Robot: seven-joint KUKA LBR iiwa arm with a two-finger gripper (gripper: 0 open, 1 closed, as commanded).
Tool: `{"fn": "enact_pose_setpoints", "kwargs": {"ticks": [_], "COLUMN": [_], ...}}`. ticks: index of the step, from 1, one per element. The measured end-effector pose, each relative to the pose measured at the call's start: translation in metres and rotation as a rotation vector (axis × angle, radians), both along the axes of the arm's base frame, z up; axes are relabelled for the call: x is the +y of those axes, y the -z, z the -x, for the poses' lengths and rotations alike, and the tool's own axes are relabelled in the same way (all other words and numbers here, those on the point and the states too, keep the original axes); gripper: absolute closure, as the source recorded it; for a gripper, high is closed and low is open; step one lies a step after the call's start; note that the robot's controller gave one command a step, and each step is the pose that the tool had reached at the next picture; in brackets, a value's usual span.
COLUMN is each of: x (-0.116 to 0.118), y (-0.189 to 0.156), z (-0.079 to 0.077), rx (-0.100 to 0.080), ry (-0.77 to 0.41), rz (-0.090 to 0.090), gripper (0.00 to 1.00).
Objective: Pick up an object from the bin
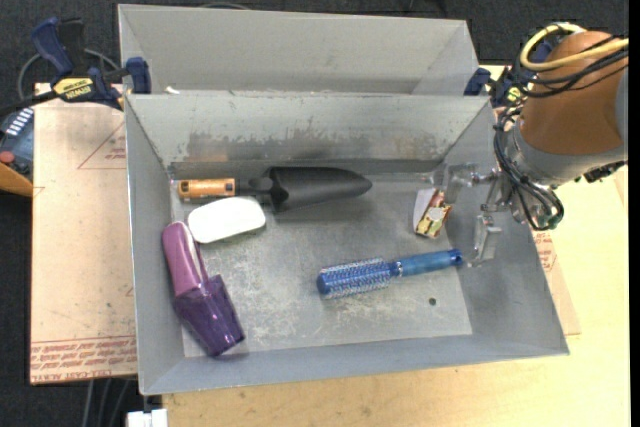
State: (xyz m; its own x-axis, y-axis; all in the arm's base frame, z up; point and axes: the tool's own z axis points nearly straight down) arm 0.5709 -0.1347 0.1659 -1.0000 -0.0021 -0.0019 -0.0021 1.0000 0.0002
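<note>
**End effector position.** The end effector (pixel 474 213) is inside the grey metal bin (pixel 300 120), low against the right wall, about midway along that wall. Whether it is apart or together cannot be told from this view.

**Nearest things.** A small white-and-yellow item (pixel 430 213) lies just beside the end effector, on its inner side at the foot of the right wall. It cannot be seen whether the two touch. A blue hairbrush (pixel 385 273) lies on the floor towards the front right, its handle end close below the end effector.

**Other contents.**
- A black trowel (pixel 300 186) with an orange handle lies along the back edge.
- A white oval thing (pixel 227 219) lies just in front of the trowel handle.
- A purple plastic thing (pixel 200 291) lies in the front left corner.
</note>
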Motion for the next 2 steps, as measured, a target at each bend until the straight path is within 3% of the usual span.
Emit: {"fn": "enact_pose_setpoints", "kwargs": {"ticks": [1, 2], "x": [0.000, 0.030], "y": [0.000, 0.058], "z": [0.000, -0.018], "rx": [0.000, -0.008], "ry": [0.000, -0.232], "rz": [0.000, 0.003], "gripper": [0.00, 0.00]}}
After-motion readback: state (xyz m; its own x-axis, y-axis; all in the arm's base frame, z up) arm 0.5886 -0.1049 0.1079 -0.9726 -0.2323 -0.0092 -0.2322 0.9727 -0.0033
